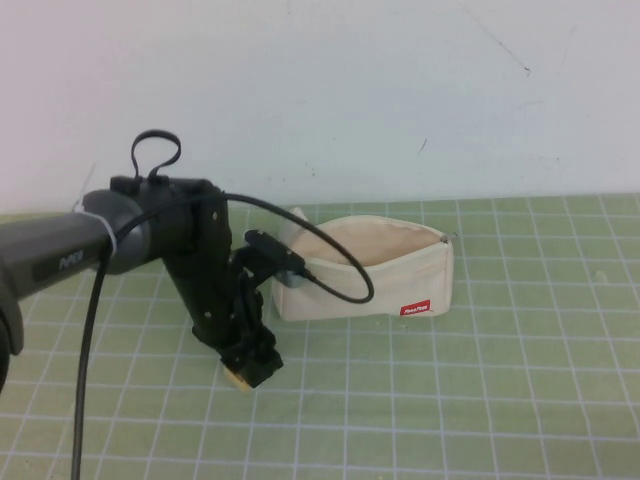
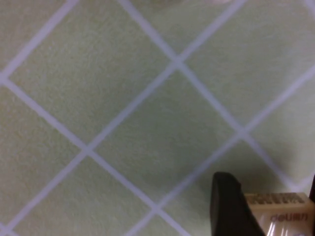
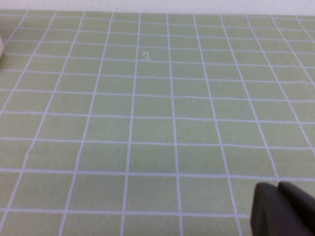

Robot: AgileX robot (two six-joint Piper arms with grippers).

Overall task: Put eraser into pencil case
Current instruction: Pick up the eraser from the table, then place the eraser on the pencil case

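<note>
Left gripper (image 1: 250, 372), low over the desk (image 1: 520, 380), clamps the eraser (image 2: 280, 214) for carrying to the open-topped pencil case (image 1: 375, 268) just behind. Right gripper (image 3: 285, 209), closed, sits parked away from both.

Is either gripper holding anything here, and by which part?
The left gripper, low over the mat in front of the pencil case, pinches the eraser across its sides. The right gripper, off to the side, holds nothing visible.
</note>
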